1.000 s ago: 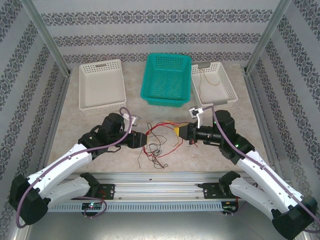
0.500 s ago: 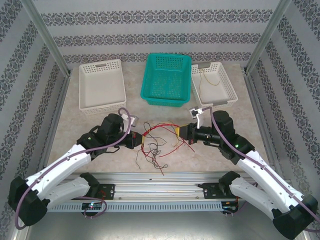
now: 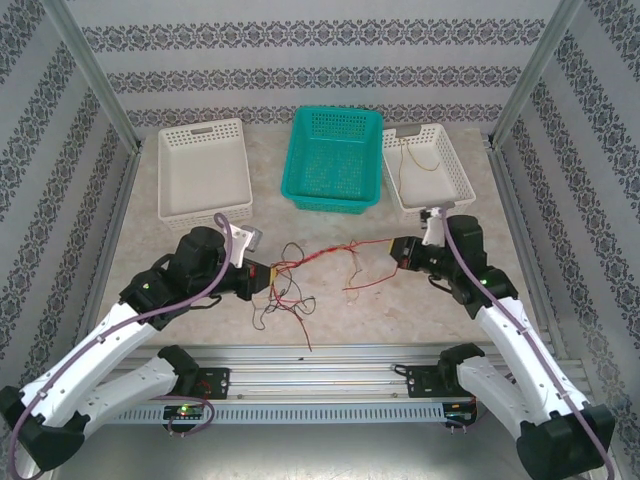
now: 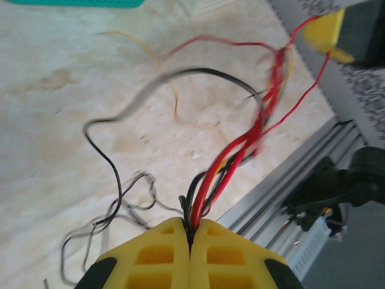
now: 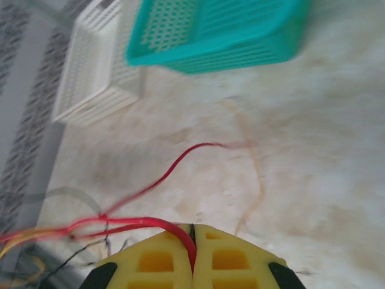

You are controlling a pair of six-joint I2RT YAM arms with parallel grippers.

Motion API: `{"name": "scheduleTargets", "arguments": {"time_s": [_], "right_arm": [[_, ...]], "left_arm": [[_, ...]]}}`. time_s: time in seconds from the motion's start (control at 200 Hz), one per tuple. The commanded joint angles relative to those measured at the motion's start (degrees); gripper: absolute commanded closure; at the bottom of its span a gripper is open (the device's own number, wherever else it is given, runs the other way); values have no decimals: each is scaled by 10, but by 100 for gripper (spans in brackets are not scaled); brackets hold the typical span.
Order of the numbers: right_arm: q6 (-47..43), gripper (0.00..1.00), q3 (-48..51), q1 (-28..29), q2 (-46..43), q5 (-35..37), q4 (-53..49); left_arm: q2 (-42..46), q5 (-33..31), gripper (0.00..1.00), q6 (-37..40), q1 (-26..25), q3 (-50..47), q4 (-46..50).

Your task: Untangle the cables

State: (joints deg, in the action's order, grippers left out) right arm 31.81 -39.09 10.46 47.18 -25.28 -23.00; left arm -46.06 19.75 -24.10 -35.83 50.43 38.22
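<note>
Over the table (image 3: 400, 310), left gripper (image 4: 190, 229) clamps the cables (image 4: 237, 147), right gripper (image 5: 192, 232) seemingly one red strand (image 5: 144, 223).

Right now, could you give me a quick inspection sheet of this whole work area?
Surface: pale stone-look table.
Job's things: tangled red, black and yellowish wires stretched between both arms; one yellowish wire in the right white basket; left white basket and green basket stand behind.
Clutter: nothing seen.
Grippers: left fingers shut on the wires; right fingers shut on their red strands.
Cables: purple cords run along both arms.
Surroundings: patterned walls, metal frame posts.
</note>
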Motion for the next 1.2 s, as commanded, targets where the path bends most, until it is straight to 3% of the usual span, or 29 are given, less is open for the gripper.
{"name": "scheduleTargets", "arguments": {"time_s": [0.0,0.195,0.335,0.495,0.679,0.974,1.194], "right_arm": [[14,100,4,-54,-12,75,-40],[12,100,-5,-127,-33,92,-76],[3,100,-20,-149,-60,140,-111],[13,100,-25,-151,-85,134,-114],[52,100,-53,-135,-123,66,-64],[22,100,-169,19,-9,211,-43],[15,100,-271,74,171,303,-9]], "left_arm": [[29,-80,100,39,11,37,128],[45,-144,100,43,37,73,159],[54,-221,100,40,59,94,164],[52,-245,100,27,83,104,129],[-20,-155,100,36,86,118,61],[-117,-26,100,128,86,151,-8],[-80,8,100,152,84,49,-111]]}}
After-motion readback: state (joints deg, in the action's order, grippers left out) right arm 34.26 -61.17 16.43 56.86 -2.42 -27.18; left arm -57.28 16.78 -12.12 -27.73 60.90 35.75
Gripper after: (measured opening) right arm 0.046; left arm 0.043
